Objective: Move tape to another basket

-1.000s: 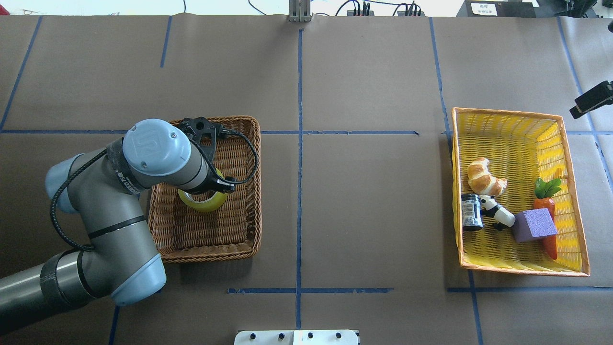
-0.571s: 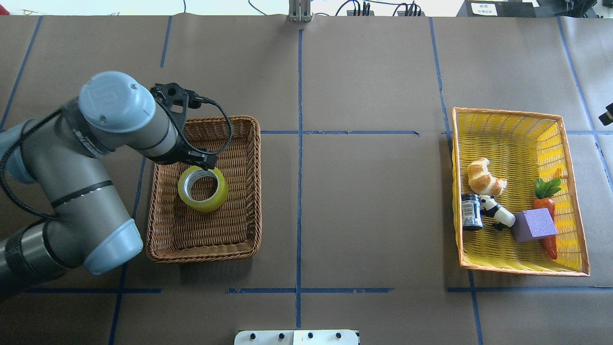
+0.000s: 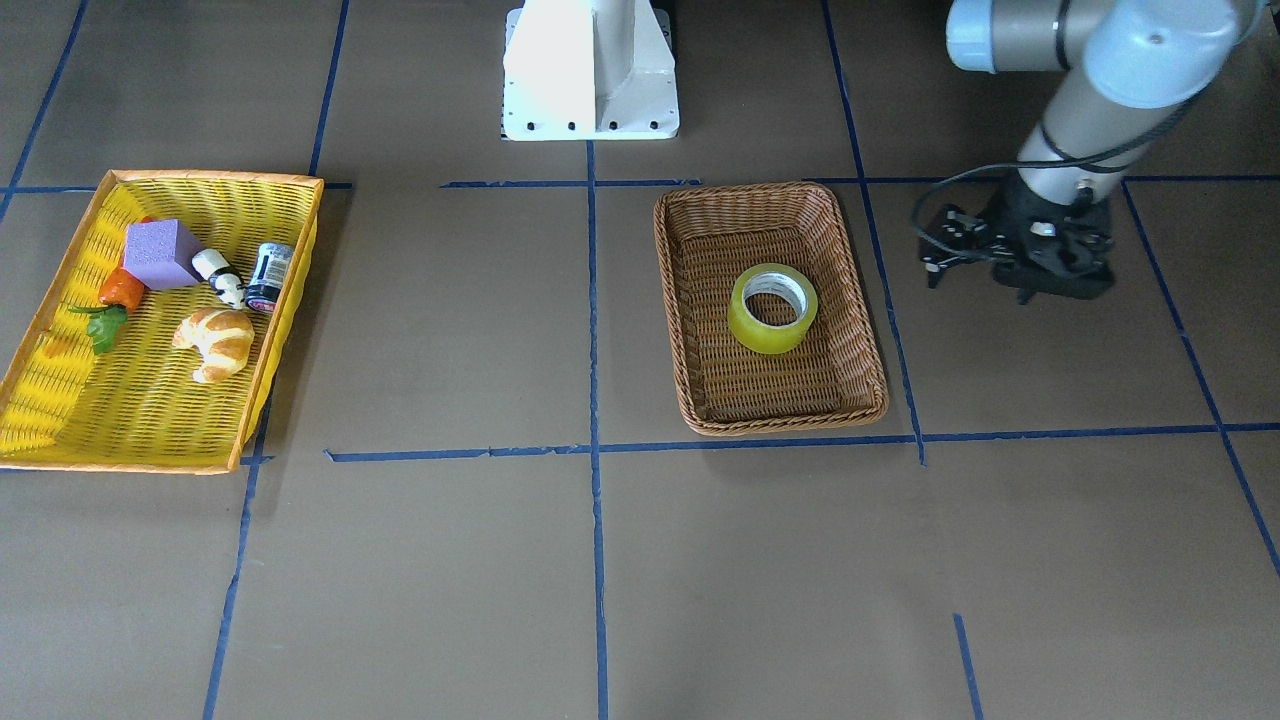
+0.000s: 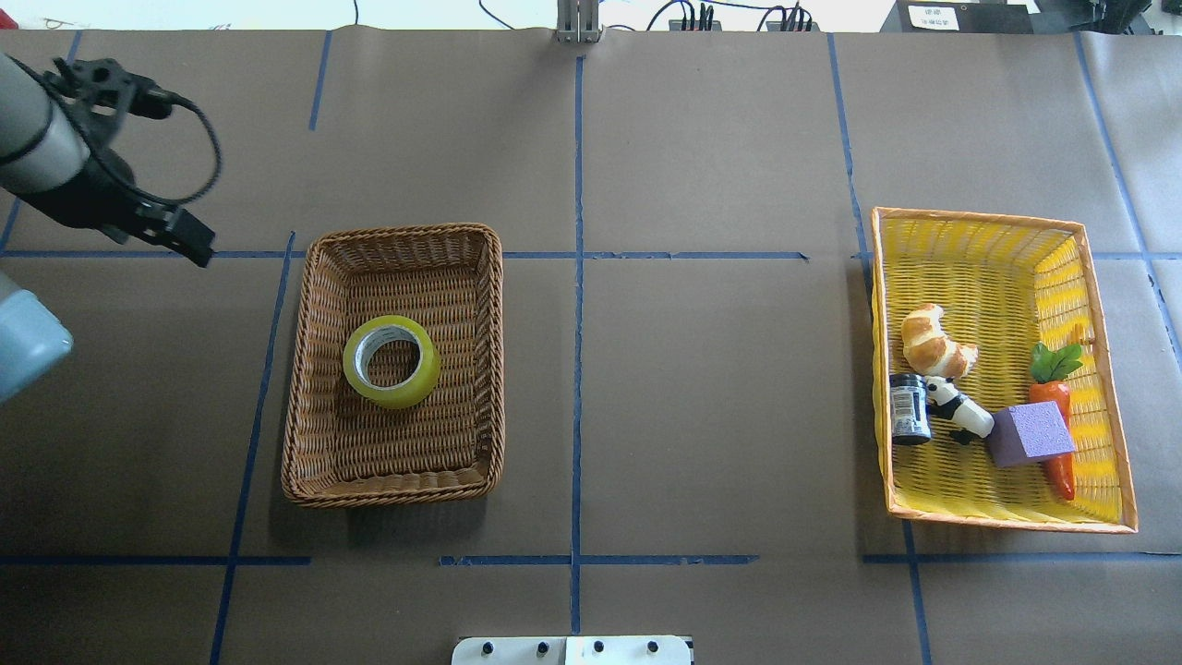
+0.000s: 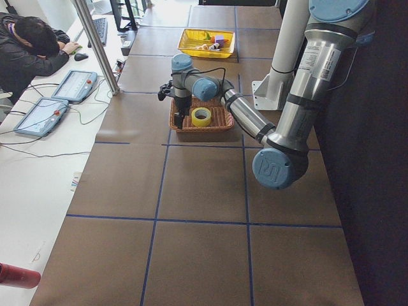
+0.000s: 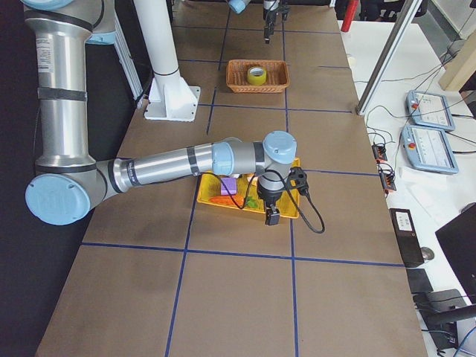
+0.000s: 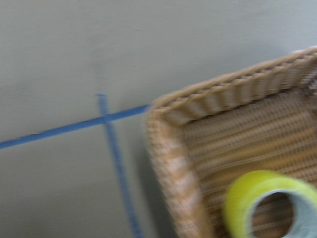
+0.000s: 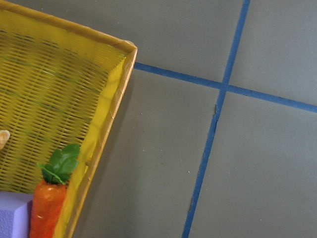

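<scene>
The tape (image 4: 391, 361) lay flat in the basket (image 4: 404, 233), touched by nothing, so the transfer looked finished. The left claw (image 4: 189, 245) hung over the surface (image 4: 702, 397), apart from the rim and holding nothing. Whether it was open could not be told, nor could that of the right claw (image 6: 272, 216). The next move likely called only for parking the arm.

Robot lab (teach pendants (image 6: 433, 149), taped table (image 4: 711, 388))

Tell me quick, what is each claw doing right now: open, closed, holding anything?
Left gripper: empty; the tape lies in the brown basket; open or shut cannot be told.
Right gripper: empty; open or shut cannot be told, seen only from afar.
</scene>
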Controlling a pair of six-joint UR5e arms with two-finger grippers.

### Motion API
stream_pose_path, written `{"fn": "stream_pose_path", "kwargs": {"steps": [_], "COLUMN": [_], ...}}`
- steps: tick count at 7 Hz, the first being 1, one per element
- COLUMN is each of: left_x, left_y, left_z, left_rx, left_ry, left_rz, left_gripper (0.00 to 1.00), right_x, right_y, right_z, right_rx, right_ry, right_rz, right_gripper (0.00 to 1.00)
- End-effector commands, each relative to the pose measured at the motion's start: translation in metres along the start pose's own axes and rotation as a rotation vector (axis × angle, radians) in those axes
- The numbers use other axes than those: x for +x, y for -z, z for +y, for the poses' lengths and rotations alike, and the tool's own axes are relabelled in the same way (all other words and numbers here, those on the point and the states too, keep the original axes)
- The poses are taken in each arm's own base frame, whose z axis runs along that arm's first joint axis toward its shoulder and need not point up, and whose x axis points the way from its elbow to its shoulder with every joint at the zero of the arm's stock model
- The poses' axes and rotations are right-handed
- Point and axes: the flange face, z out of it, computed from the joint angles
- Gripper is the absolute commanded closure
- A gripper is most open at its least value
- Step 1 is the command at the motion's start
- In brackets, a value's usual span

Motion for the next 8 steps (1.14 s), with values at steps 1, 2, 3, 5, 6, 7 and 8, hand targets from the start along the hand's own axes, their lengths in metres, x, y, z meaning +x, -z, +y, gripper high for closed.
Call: {"fn": "stream_pose_path", "kwargs": {"steps": [1,2,3,5,6,7,8], "left_x": [-0.135,-0.191,-0.239,-0.312,-0.343,-0.353,-0.362], "left_y": [0.022,0.024,0.014,-0.009,-0.012,-0.016,-0.021], "left_z": [0.032,0.049,0.061,0.082,0.094,0.105,0.119], "left_rx": [-0.03,-0.036,-0.052,-0.094,-0.099,-0.107,-0.117], "left_ry": [0.034,0.027,0.056,0.129,0.137,0.148,0.172], "left_rz": [0.07,0.117,0.109,0.09,0.092,0.091,0.096], "left_gripper": [0.0,0.0,0.0,0.0,0.0,0.0,0.0], "right_x": [0.033,0.043,0.048,0.051,0.047,0.042,0.041], "right_y": [-0.006,-0.016,-0.019,-0.022,-0.022,-0.022,-0.021], "right_z": [0.02,0.01,0.002,0.008,0.009,0.008,0.008], "right_rx": [0.055,0.04,0.044,0.056,0.058,0.06,0.061], "right_ry": [-0.021,-0.036,-0.031,-0.106,-0.147,-0.159,-0.162], "right_rz": [-0.012,-0.017,-0.015,-0.019,-0.054,-0.103,-0.11], "right_gripper": [0.0,0.0,0.0,0.0,0.0,0.0,0.0]}}
